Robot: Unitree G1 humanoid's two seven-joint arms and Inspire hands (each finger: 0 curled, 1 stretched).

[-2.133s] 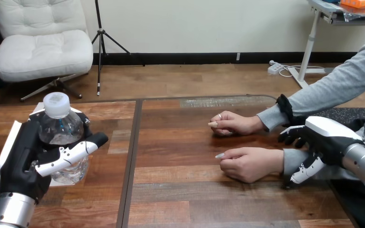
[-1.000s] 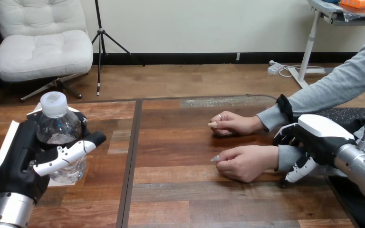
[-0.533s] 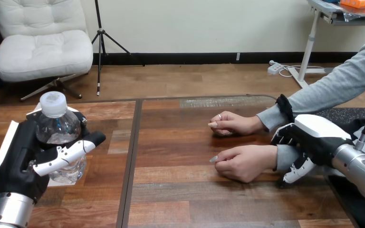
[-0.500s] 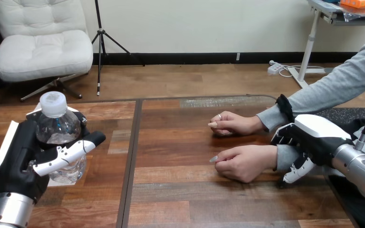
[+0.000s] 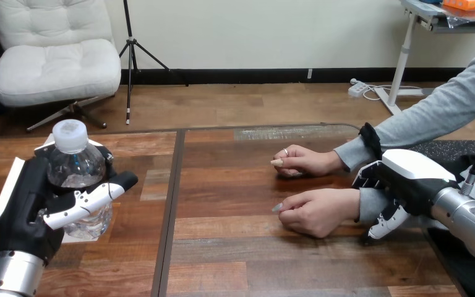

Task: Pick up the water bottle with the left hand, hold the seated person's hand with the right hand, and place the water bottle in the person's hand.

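Note:
A clear water bottle (image 5: 77,167) with a white cap is upright at the table's left, and my left hand (image 5: 28,210) is shut on it, thumb across its front. At the right the person's two hands rest on the table. The nearer one (image 5: 315,213) is loosely curled, palm down. My right hand (image 5: 417,179) sits over that arm's grey-sleeved wrist (image 5: 368,204), fingers curled over the far side and thumb down the near side. The person's farther hand (image 5: 306,162) lies beside it, untouched.
The wooden table (image 5: 241,247) has a dark seam (image 5: 172,204) running front to back between the bottle and the person's hands. A white flat thing (image 5: 13,173) lies under my left hand at the left edge.
My right hand has slid left along the person's forearm onto the wrist. The bottle in my left hand has stayed in place. Over the last half second nothing has moved.

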